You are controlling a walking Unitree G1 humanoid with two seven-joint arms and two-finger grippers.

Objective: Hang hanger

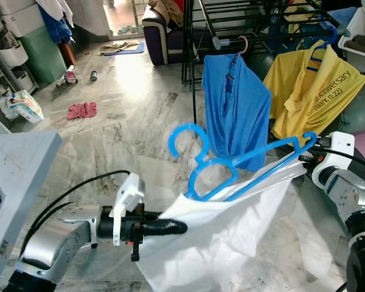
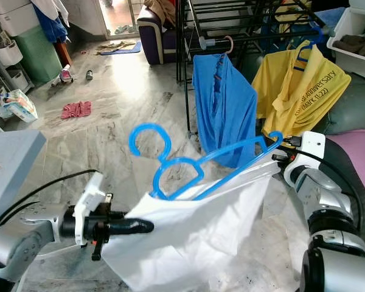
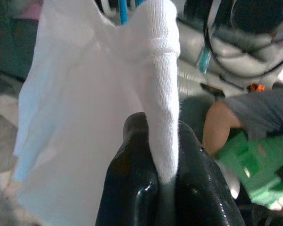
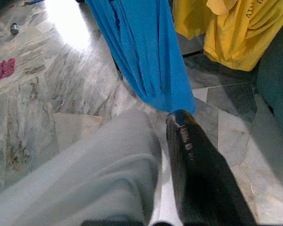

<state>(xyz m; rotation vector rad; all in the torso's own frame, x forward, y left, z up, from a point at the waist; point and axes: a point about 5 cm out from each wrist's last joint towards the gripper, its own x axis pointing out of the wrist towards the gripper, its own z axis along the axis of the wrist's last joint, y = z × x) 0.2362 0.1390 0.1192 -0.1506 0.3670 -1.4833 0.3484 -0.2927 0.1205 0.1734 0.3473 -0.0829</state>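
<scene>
I am fitting a white shirt onto the blue hanger [image 1: 231, 167], left end effector [image 1: 170, 227] clenched on its collar, right end effector [image 1: 304, 156] grasping the shirt's opening; next, drawing the shirt over the hanger's free end.

We see a glossy grey-veined marble tile floor [image 1: 140, 115] carrying a crumpled pink cloth [image 1: 81, 110], a small dark can [image 1: 93, 75] and a printed plastic bag [image 1: 24, 105].
</scene>
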